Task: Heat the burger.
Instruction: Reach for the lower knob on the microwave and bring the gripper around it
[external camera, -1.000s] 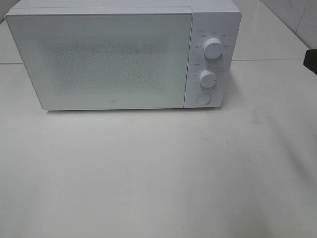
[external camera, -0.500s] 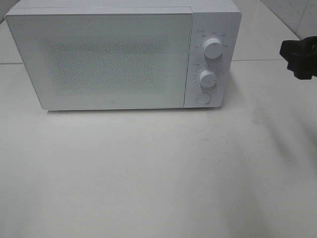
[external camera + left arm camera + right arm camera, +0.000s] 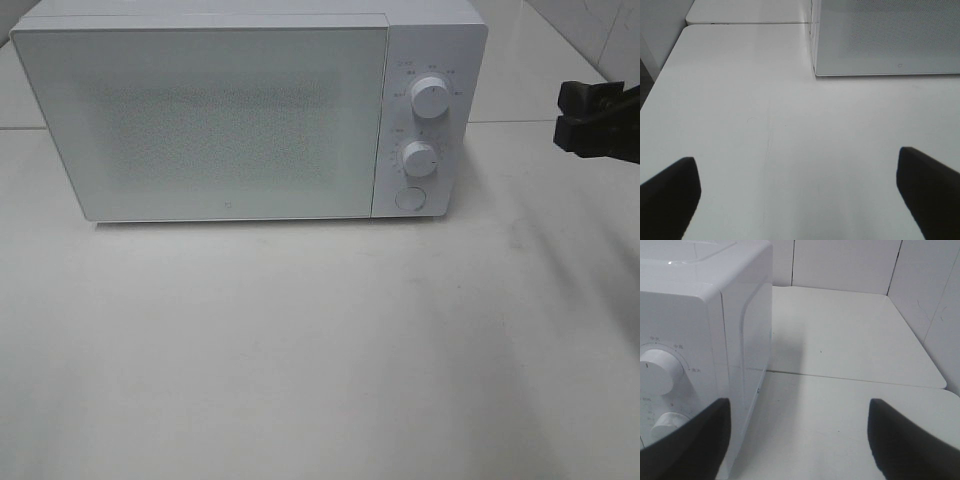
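Two hands stand empty, the left wide open, the right part open. No burger shows; whether it lies behind the shut microwave door cannot be told. By judgement the right hand, right of the knobs, is nearer than the left hand.

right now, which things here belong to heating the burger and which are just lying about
For the job: microwave, door shut; upper knob; lower knob; round button; right claw, part open. The burger is not in view.
Just there: table; left claw, open, above the table.
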Robot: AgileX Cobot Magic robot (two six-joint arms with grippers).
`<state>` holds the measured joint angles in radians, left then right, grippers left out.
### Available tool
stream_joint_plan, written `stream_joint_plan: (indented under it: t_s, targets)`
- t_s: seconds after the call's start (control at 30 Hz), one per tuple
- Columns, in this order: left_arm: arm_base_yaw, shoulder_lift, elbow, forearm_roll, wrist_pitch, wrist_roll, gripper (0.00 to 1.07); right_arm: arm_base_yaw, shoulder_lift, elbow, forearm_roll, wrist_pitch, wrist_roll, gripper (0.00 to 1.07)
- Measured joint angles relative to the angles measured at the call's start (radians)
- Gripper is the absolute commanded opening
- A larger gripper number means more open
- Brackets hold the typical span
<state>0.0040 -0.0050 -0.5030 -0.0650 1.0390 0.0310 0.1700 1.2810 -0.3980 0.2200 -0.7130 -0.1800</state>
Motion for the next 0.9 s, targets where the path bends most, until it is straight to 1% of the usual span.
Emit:
stream_joint_plan:
  t_s: [0.03, 0.07, 0.1, 0.13, 0.17, 0.2, 0.27, 0.37, 0.43, 0.47, 0.53, 0.57, 0.6, 0.63, 0.7, 0.73, 0.77, 0.83, 0.9]
  targets:
    - [0.000, 0.000, 0.000, 0.000, 0.000, 0.000, 1.00, 0.000, 0.000, 0.000, 0.000, 0.000, 0.000, 0.74]
    - [0.000, 0.000, 0.000, 0.000, 0.000, 0.000, 1.00, 0.036, 0.023, 0.010, 0.061, -0.028, -0.033, 0.74]
    - [0.000, 0.000, 0.000, 0.000, 0.000, 0.000, 1.00, 0.036, 0.023, 0.010, 0.061, -0.028, -0.033, 0.74]
    - [0.000, 0.000, 0.000, 0.000, 0.000, 0.000, 1.00, 0.059, 0.034, 0.015, 0.086, -0.047, -0.051, 0.74]
    - [0.000, 0.000, 0.000, 0.000, 0.000, 0.000, 1.00, 0.102, 0.066, 0.022, 0.142, -0.080, -0.077, 0.74]
    - [0.000, 0.000, 0.000, 0.000, 0.000, 0.000, 1.00, 0.102, 0.066, 0.022, 0.142, -0.080, -0.077, 0.74]
    - [0.000, 0.000, 0.000, 0.000, 0.000, 0.000, 1.00, 0.163, 0.111, 0.025, 0.218, -0.129, -0.100, 0.74]
    - [0.000, 0.000, 0.000, 0.000, 0.000, 0.000, 1.00, 0.183, 0.125, 0.025, 0.240, -0.143, -0.102, 0.74]
    - [0.000, 0.000, 0.000, 0.000, 0.000, 0.000, 1.00, 0.264, 0.174, 0.025, 0.312, -0.205, -0.109, 0.74]
    - [0.000, 0.000, 0.000, 0.000, 0.000, 0.000, 1.00, 0.264, 0.174, 0.025, 0.312, -0.205, -0.109, 0.74]
    - [0.000, 0.000, 0.000, 0.000, 0.000, 0.000, 1.00, 0.321, 0.212, 0.025, 0.368, -0.244, -0.111, 0.74]
    - [0.000, 0.000, 0.000, 0.000, 0.000, 0.000, 1.00, 0.321, 0.212, 0.025, 0.368, -0.244, -0.111, 0.74]
    - [0.000, 0.000, 0.000, 0.000, 0.000, 0.000, 1.00, 0.358, 0.233, 0.025, 0.401, -0.266, -0.111, 0.74]
    - [0.000, 0.000, 0.000, 0.000, 0.000, 0.000, 1.00, 0.358, 0.233, 0.025, 0.401, -0.266, -0.111, 0.74]
    - [0.000, 0.000, 0.000, 0.000, 0.000, 0.000, 1.00, 0.409, 0.264, 0.024, 0.445, -0.300, -0.112, 0.74]
    - [0.000, 0.000, 0.000, 0.000, 0.000, 0.000, 1.00, 0.409, 0.264, 0.024, 0.445, -0.300, -0.112, 0.74]
    - [0.000, 0.000, 0.000, 0.000, 0.000, 0.000, 1.00, 0.439, 0.285, 0.024, 0.469, -0.320, -0.113, 0.74]
    - [0.000, 0.000, 0.000, 0.000, 0.000, 0.000, 1.00, 0.454, 0.296, 0.024, 0.483, -0.330, -0.114, 0.74]
    - [0.000, 0.000, 0.000, 0.000, 0.000, 0.000, 1.00, 0.496, 0.326, 0.023, 0.518, -0.366, -0.117, 0.74]
